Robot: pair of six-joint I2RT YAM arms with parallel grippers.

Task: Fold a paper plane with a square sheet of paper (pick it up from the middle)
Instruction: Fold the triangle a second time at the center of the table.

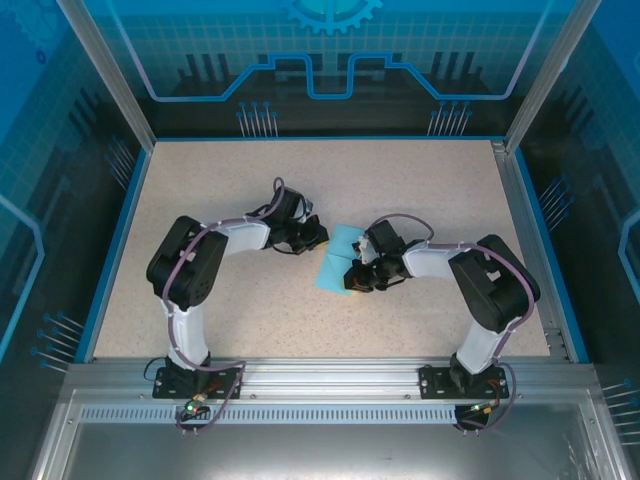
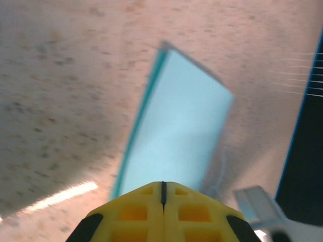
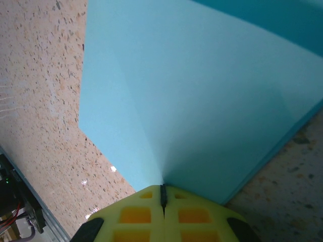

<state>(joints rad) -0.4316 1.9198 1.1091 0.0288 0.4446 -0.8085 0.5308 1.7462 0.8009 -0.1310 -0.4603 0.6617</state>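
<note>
Mid-frame in the top view, the paper [image 1: 338,258] sits with its long axis up-down between the arms, the fully closed right gripper [image 1: 353,283] pinching its lower-right edge and the closed left gripper [image 1: 320,238] empty just above its upper-left edge, both equally near.

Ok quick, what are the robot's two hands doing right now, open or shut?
Left gripper: jaws shut, empty, just above the square sheet of paper at its edge.
Right gripper: jaws shut on the square sheet of paper.
</note>
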